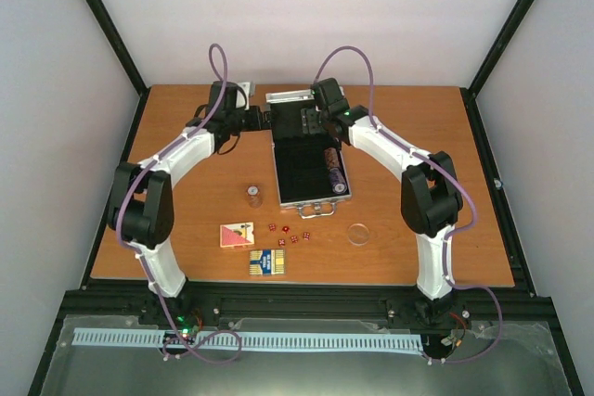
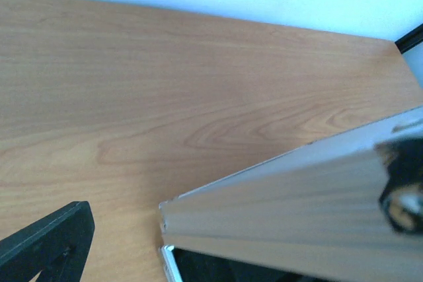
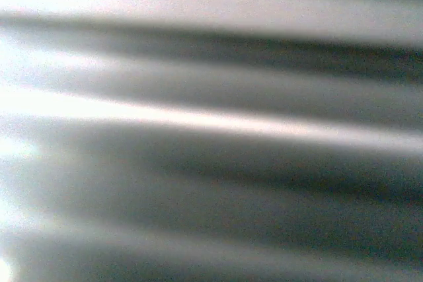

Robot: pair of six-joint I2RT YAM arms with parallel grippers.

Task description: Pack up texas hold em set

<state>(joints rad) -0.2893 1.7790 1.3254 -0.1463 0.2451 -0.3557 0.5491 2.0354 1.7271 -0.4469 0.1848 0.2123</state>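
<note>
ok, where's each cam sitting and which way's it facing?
Top external: above and behind the bases, looking down at the table; left arm and right arm both reach the open case.
Left wrist: low over the table, facing the case's silver lid; one dark finger shows.
Right wrist: blurred grey bands, too close to identify; no fingers show.
Shared: top and left wrist both show the lid.
</note>
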